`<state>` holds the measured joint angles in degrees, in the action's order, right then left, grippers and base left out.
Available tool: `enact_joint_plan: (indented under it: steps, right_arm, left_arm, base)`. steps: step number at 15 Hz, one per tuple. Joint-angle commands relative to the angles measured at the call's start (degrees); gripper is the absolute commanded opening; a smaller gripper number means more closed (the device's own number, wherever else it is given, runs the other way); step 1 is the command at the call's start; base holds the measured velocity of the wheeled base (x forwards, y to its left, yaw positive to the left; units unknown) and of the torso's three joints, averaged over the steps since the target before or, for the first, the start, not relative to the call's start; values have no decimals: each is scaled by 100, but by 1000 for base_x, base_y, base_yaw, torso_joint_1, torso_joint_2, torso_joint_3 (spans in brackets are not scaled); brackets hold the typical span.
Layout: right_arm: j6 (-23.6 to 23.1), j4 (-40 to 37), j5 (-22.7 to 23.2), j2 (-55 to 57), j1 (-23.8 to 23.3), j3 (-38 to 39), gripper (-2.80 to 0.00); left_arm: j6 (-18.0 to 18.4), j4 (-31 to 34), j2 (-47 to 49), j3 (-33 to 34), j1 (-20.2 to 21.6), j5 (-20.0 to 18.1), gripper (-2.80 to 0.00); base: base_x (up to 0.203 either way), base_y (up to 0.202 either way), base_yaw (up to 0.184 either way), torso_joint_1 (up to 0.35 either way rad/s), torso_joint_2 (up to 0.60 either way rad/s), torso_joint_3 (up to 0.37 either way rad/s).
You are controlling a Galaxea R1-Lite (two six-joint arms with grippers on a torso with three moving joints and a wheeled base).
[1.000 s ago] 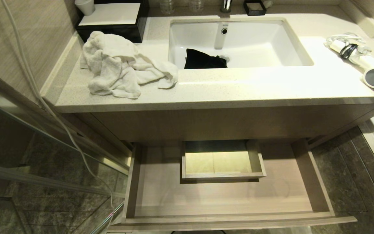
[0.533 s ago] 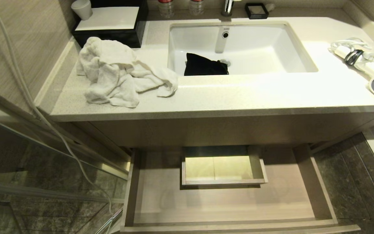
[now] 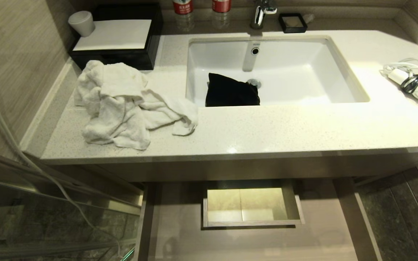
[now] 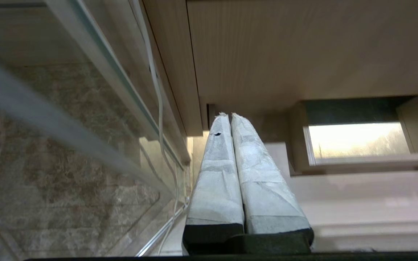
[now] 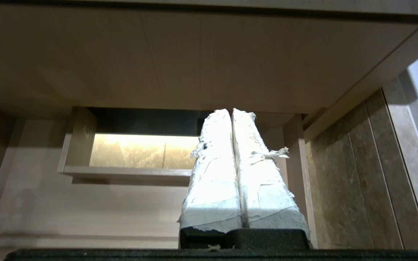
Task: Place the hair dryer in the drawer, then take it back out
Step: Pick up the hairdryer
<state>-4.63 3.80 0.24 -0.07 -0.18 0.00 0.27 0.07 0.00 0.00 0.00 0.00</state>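
1. Now, from my head view, the hair dryer [image 3: 417, 85] lies on the far right of the bench [image 3: 267, 130], half cut off by the frame edge, its cord bundled beside it. It is well apart from the sink [image 3: 278, 69] and the crumpled white towel [image 3: 122, 105] on my left. The drawer [image 3: 252, 232] stands pulled out below the bench edge, nothing in it, with its boxed cutout [image 3: 250, 204] in the middle. Neither arm shows here, so I judge the pick-up has not begun.

2. In my left wrist view, my left tool [image 4: 229, 116] is closed on nothing, fingers pressed together, pointing toward the drawer's left side beside the glass panel [image 4: 67, 90]. I would leave this arm parked.

3. In my right wrist view, my right tool [image 5: 230, 111] is likewise closed and empty, aimed below the bench overhang with the cutout just beside it. For this step I should bring the dryer fully into view, open the right tool before reaching, and take the barrel, not the loose cord. When lowering it, I should choose the flat floor to the right of the cutout.
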Motion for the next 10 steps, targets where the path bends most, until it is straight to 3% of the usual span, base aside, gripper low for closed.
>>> enact_joint_plan:
  steps: [1, 6, 10]
  right_arm:
    - [-11, 6, 2, -1, 1, 13, -280]
    - [-3, 6, 2, -1, 1, 9, -280]
    - [-3, 6, 2, -1, 1, 9, -280]
  left_arm:
    - [0, 1, -6, 5, 0, 0, -280]
    - [0, 1, 0, 5, 0, 0, -280]
    - [0, 1, 0, 7, 0, 0, -280]
  base:
    - [0, 0, 0, 349, -159, 178]
    - [0, 0, 0, 341, -189, 151]
    - [0, 0, 0, 84, -52, 36]
